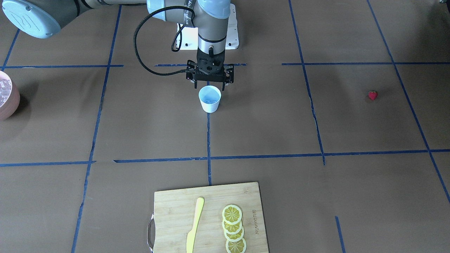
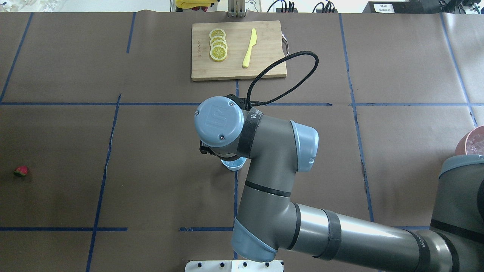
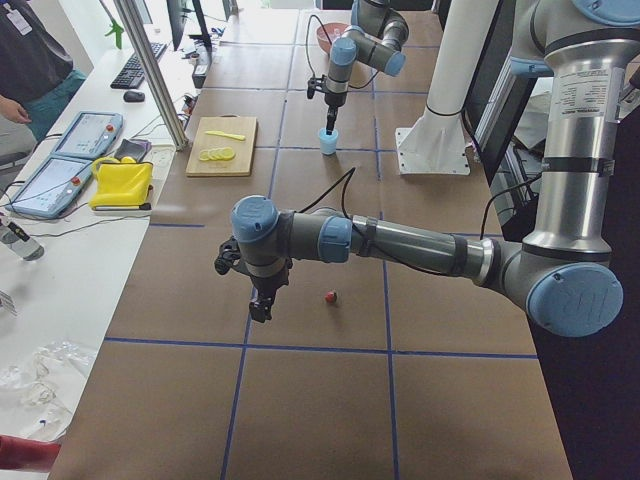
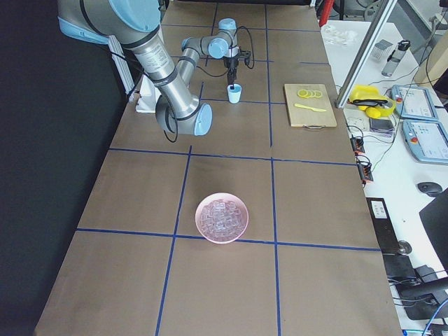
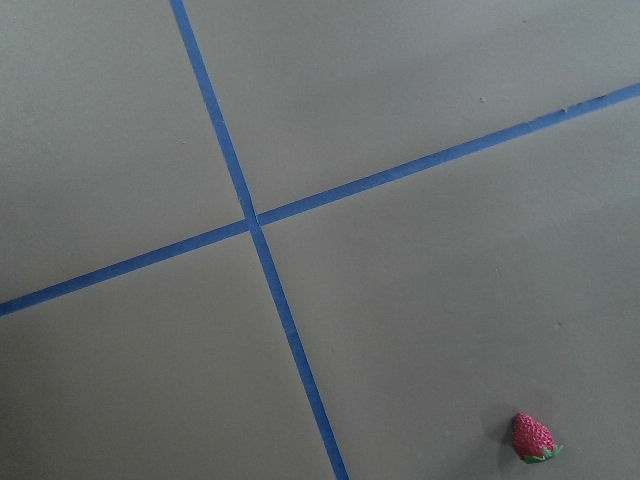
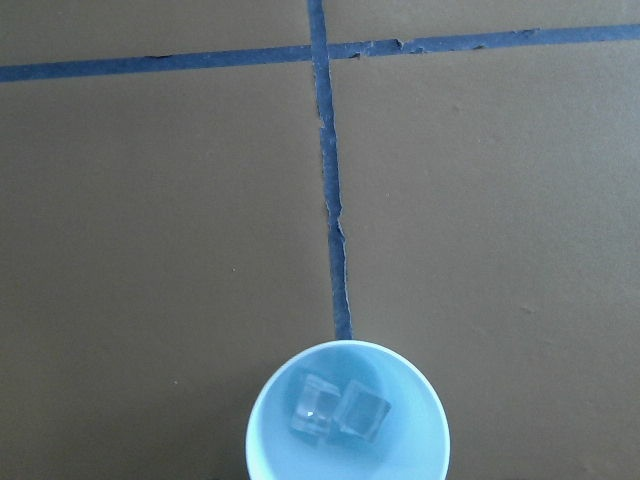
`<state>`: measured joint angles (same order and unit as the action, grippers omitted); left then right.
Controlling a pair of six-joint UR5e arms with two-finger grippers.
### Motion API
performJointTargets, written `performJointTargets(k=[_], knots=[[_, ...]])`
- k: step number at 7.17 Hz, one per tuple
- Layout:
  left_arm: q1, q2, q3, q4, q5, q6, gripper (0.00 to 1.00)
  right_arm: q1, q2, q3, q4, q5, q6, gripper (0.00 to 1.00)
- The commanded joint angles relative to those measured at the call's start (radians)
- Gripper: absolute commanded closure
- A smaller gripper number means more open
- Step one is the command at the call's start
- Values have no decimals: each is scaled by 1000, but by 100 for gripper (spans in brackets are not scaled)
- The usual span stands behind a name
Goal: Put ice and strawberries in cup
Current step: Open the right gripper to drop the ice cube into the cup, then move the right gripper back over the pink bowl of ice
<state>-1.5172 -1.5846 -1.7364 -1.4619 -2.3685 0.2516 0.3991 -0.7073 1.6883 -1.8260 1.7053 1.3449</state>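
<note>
Brown paper crossed with blue tape covers the table [image 1: 281, 123]. At its middle stands the small white tapered cup [image 1: 210, 99], with two clear ice cubes [image 6: 340, 410] on its light-blue bottom. The right gripper [image 1: 210, 83] hangs just above the rim, fingers spread apart. Well off to the robot's left lies the tiny red strawberry [image 1: 372, 95], and the left gripper [image 3: 260, 308] hangs near it. Whether that one's fingers are apart, I can't tell. A pink round bowl [image 4: 222, 218] of ice sits far right.

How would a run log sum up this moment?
ice: in cup | strawberry: on table | right gripper: open above cup | left gripper: near strawberry
</note>
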Motion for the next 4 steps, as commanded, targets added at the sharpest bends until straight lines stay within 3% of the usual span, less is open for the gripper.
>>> performJointTargets(k=[1,2,4], knots=[[0,0,1,0,0,0,0,70,-90,159,-64,49,-195,2],[0,0,3,0,0,0,0,160,-177,227,-61,142,-308,2],[0,0,6,0,0,0,0,298,-329,333,-52,219,-557,2]])
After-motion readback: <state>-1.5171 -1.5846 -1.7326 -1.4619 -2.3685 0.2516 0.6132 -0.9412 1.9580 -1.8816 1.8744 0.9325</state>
